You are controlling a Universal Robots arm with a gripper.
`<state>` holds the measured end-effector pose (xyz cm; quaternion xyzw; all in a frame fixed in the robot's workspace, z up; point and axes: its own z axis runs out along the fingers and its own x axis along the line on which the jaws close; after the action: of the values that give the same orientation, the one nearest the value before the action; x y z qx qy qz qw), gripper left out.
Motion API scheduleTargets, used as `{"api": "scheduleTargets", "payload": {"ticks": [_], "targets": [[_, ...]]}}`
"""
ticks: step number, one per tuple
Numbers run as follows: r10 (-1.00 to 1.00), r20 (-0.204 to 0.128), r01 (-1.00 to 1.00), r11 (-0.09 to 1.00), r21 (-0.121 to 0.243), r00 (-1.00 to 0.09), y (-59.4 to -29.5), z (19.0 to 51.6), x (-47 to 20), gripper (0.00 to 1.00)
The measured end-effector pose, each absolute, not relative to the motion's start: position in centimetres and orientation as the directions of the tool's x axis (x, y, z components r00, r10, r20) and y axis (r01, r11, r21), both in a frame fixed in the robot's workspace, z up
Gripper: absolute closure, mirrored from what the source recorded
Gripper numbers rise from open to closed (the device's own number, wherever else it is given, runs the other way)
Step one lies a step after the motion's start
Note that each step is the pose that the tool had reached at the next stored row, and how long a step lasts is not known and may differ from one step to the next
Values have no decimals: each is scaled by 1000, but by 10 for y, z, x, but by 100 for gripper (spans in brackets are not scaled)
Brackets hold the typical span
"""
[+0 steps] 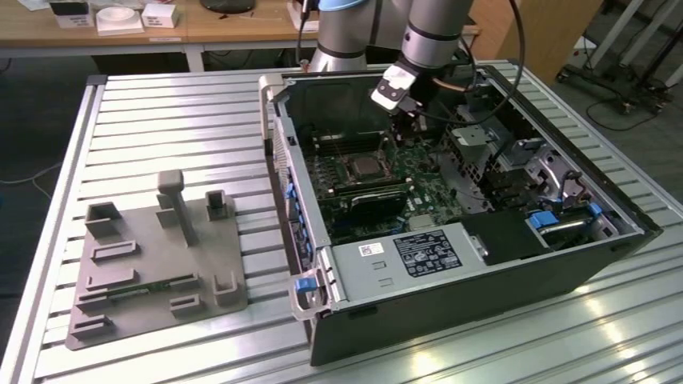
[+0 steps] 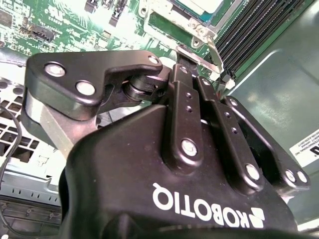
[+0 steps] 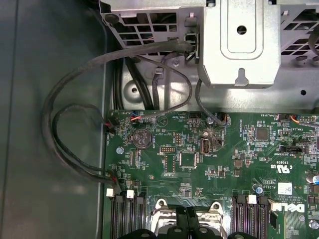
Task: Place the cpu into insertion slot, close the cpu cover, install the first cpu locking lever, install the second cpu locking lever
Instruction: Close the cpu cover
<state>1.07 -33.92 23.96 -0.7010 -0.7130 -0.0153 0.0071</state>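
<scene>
Counter point(image 1: 160, 120) was a ribbed silver metal top that took up most of the exterior view. An open black computer case point(image 1: 427, 316) sat on it from centre to right of frame. A grey moulded fixture plate point(image 1: 149, 280) lay flat at lower left, near the case, with a gap between.
</scene>
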Motion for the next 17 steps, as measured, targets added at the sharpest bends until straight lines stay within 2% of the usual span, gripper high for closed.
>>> {"api": "scheduleTargets", "payload": {"ticks": [17], "targets": [[999, 31, 1000, 17, 12, -17, -339, 240, 4, 89]]}}
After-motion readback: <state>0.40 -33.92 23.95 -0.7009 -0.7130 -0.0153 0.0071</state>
